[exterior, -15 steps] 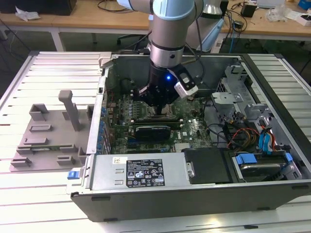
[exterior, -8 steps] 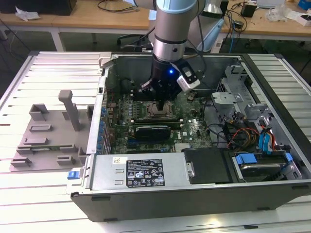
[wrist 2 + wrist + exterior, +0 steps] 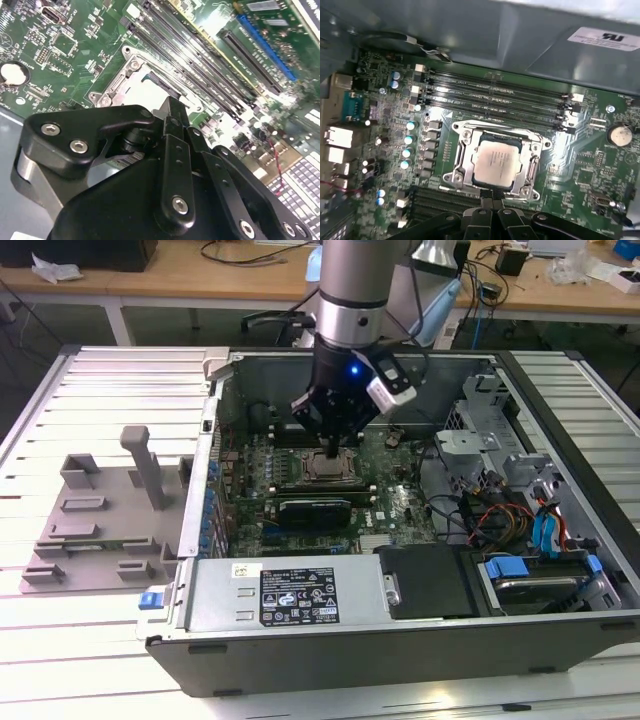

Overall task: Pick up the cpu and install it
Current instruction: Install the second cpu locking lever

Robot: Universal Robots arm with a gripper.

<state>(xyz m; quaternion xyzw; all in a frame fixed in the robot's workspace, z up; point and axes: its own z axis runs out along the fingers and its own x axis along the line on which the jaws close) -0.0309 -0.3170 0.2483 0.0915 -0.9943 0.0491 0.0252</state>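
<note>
The cpu (image 3: 496, 162) sits in its socket frame (image 3: 495, 160); tool (image 3: 492, 216) just beside.

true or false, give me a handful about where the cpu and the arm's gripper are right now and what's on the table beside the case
1. The cpu lies inside the socket frame on the motherboard. True.
2. The gripper hangs over the grey fixture tray. False: it is inside the computer case, above the socket.
3. The fixture tray sits outside the case, on the exterior view's left. True.
4. The cpu rests on the fixture tray. False: it is in the socket.
</note>
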